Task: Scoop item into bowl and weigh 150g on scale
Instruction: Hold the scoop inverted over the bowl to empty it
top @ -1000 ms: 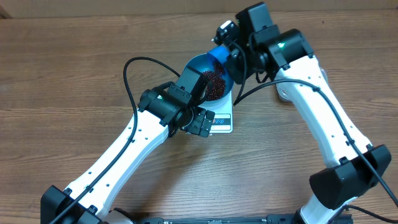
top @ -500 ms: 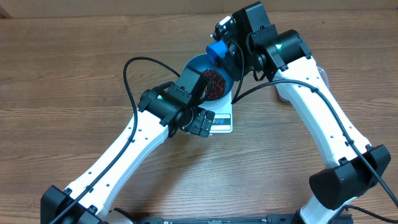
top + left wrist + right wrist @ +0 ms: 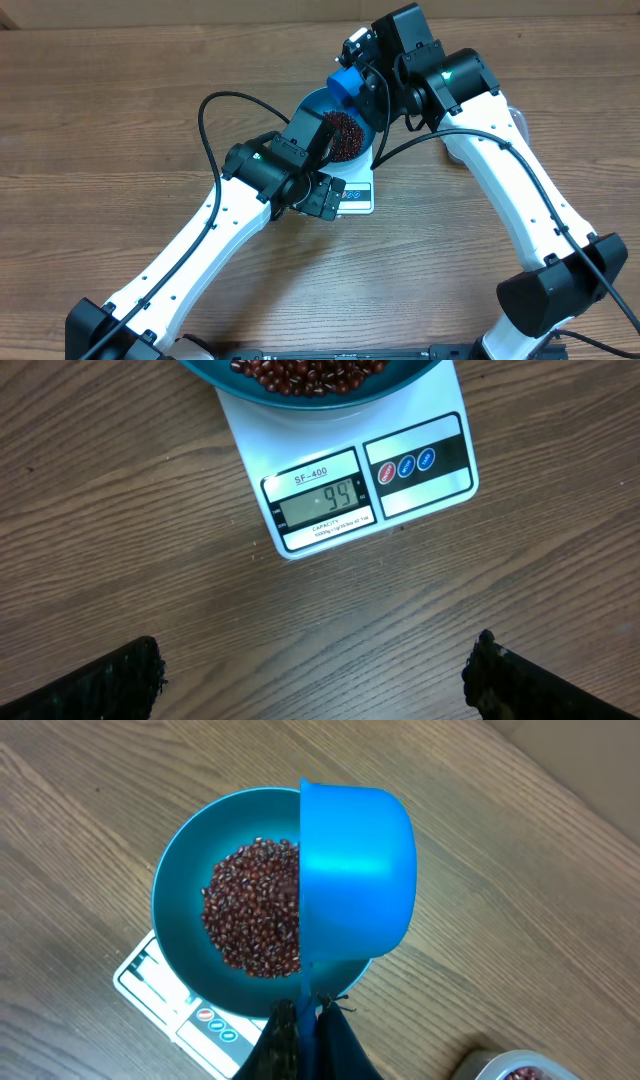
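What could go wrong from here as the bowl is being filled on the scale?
1. Overshoot: the display shows only two digits, so more beans are needed; a full scoop might pass the target.
2. Spill: the scoop hangs across the rim of the bowl, so stray beans may fall outside.
3. Tipping: the bowl overhangs the scale; a nudge could shift it.

A blue scoop (image 3: pixel 355 870) tilts sideways above the wooden table (image 3: pixel 80 840), a clear tub (image 3: pixel 487 1063) at one edge.

Bowl (image 3: pixel 320 401) mostly beyond the left wrist view's top edge; scale (image 3: pixel 350 480) partly under it.
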